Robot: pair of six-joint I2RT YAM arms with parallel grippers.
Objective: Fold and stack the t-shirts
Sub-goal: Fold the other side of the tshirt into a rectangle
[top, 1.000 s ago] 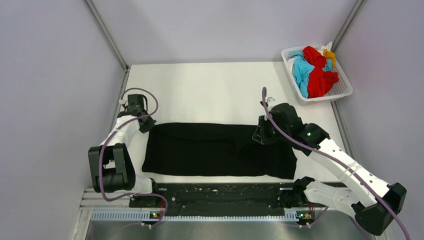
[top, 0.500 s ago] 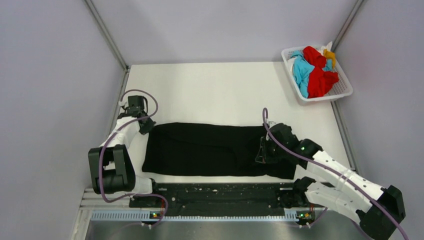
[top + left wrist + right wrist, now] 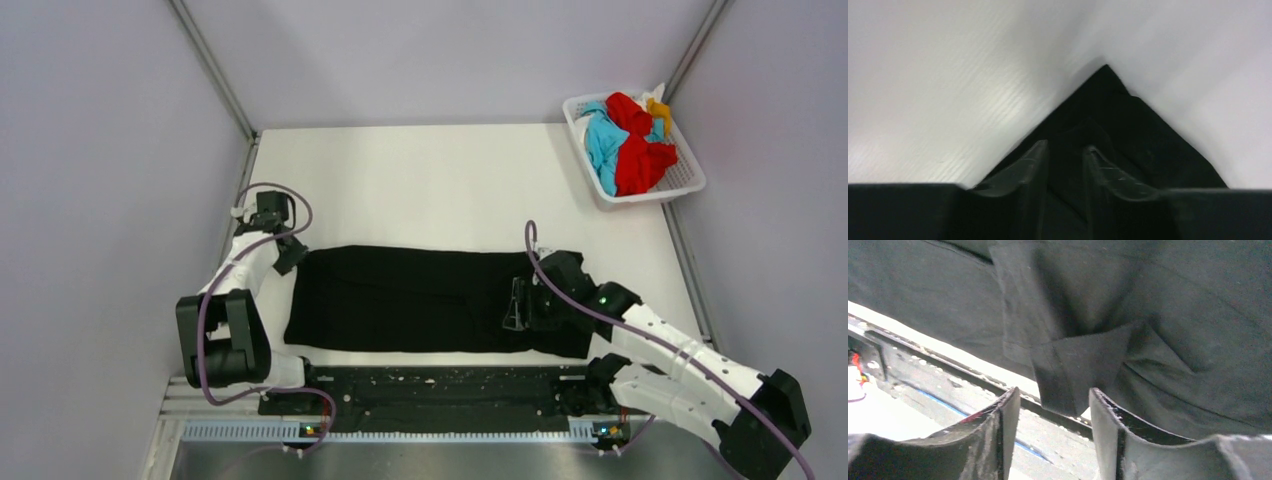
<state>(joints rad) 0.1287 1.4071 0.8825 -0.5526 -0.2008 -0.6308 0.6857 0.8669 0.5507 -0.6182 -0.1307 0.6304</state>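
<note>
A large black t-shirt [image 3: 420, 300] lies flat on the white table as a long band folded lengthwise. My left gripper [image 3: 288, 258] hovers at its far left corner, jaws open over the black cloth [image 3: 1108, 105], gripping nothing. My right gripper [image 3: 517, 308] is over the shirt's right part, open, with a folded sleeve flap [image 3: 1083, 365] just ahead of its fingertips and nothing between them. Red [image 3: 640, 162], turquoise-blue [image 3: 603, 140] and orange-yellow [image 3: 659, 108] t-shirts lie bunched in the basket.
The white lattice basket [image 3: 692, 184] stands at the table's far right corner. A black rail [image 3: 430, 388] runs along the near edge between the arm bases. Grey walls close in left, right and behind. Bare white table [image 3: 440, 180] lies beyond the black shirt.
My right gripper moved toward the near edge over the shirt's right end, and that end now lies folded in. Both grippers, shut before, have opened and let go of the cloth.
</note>
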